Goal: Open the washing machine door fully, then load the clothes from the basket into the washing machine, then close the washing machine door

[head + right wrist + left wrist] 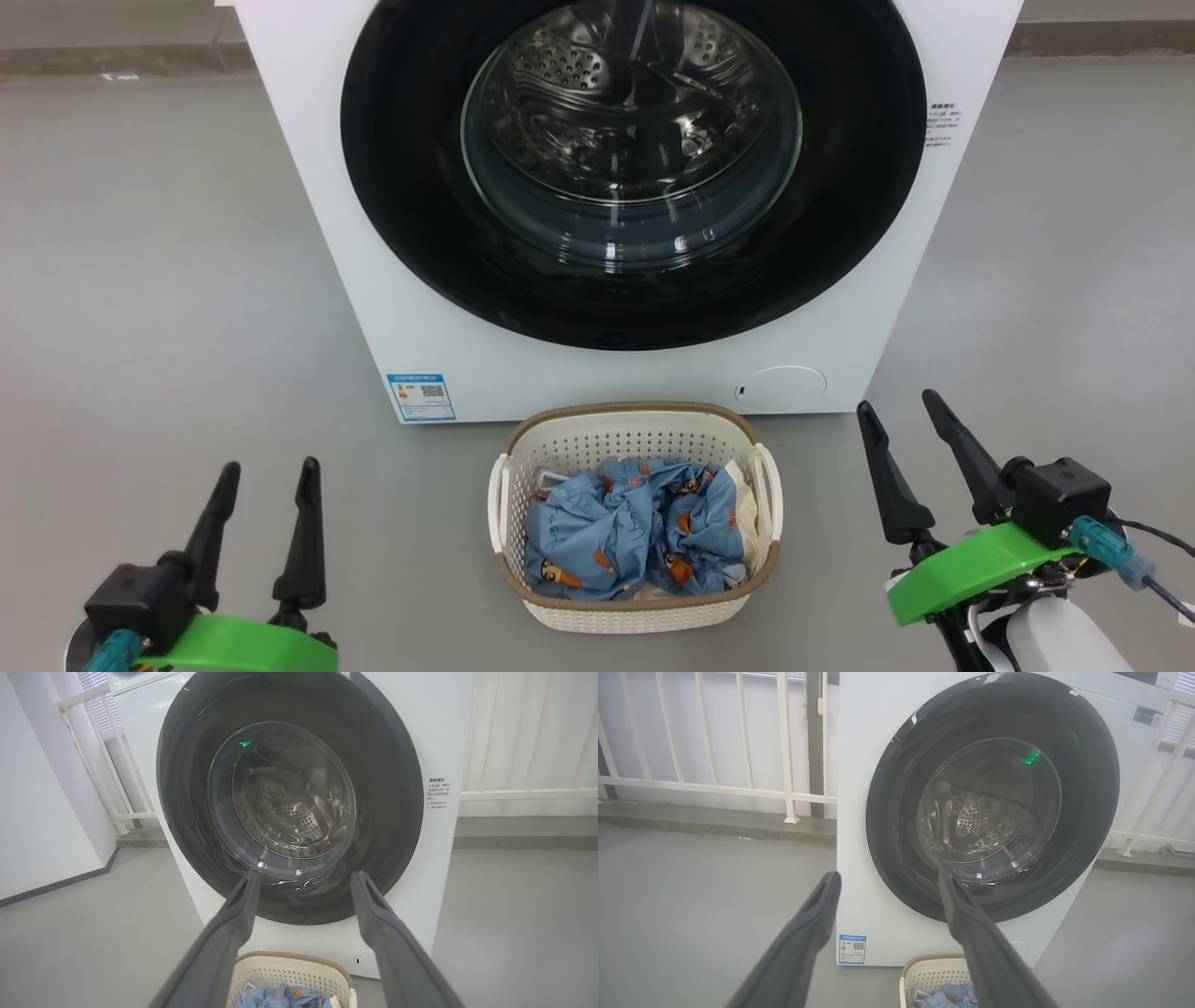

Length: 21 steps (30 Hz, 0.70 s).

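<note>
Hovering low on either side of the basket [635,411], the left gripper [271,465] and the right gripper [897,401] are both holding their fingers spread and empty, apparently readying to reach. The washing machine door [401,187] is sitting shut on the washing machine [308,187], so the clothes [635,537] are lying heaped in the basket just before it, handy for loading.

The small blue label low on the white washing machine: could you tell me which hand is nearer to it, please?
Left. The left hand sits just below-left of the small blue label; the right hand is far to its right, past the round white cap.
</note>
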Available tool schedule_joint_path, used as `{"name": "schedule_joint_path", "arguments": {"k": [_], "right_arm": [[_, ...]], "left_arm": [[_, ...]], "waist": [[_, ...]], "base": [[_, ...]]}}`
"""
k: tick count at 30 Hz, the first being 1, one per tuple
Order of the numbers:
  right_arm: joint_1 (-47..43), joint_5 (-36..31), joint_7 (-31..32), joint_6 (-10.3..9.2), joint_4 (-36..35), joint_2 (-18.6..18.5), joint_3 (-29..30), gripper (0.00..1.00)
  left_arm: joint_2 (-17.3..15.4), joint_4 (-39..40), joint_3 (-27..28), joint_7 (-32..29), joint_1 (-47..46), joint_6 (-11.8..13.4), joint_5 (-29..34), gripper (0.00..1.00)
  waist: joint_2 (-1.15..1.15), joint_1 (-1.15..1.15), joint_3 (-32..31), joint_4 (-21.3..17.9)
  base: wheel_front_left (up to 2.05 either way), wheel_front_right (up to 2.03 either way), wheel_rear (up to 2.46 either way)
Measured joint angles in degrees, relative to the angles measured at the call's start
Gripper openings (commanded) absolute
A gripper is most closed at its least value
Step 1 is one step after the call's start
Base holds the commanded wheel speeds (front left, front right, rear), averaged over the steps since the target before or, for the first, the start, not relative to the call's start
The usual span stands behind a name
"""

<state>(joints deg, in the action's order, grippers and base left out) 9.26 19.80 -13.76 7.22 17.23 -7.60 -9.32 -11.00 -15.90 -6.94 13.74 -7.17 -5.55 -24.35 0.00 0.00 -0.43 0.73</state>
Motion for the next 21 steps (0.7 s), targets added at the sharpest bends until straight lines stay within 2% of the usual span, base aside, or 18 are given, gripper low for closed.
{"name": "schedule_joint_path", "arguments": {"k": [5, 21], "right_arm": [[0.0, -2.2, -0.5, 0.00, 0.0, -0.1, -0.5, 1.00], [0.0, -2.2, -0.5, 0.00, -0.1, 0.0, -0.5, 1.00]], "left_arm": [[-0.1, 0.0, -0.2, 0.5, 0.0, -0.1, 2.4, 1.00], [-0.1, 0.0, 0.1, 0.9, 0.0, -0.5, 2.4, 1.00]], "waist": [[0.00, 0.00, -0.1, 0.0], [0.00, 0.00, 0.2, 0.1]], "base": [[0.00, 0.00, 0.00], [0.00, 0.00, 0.00]]}}
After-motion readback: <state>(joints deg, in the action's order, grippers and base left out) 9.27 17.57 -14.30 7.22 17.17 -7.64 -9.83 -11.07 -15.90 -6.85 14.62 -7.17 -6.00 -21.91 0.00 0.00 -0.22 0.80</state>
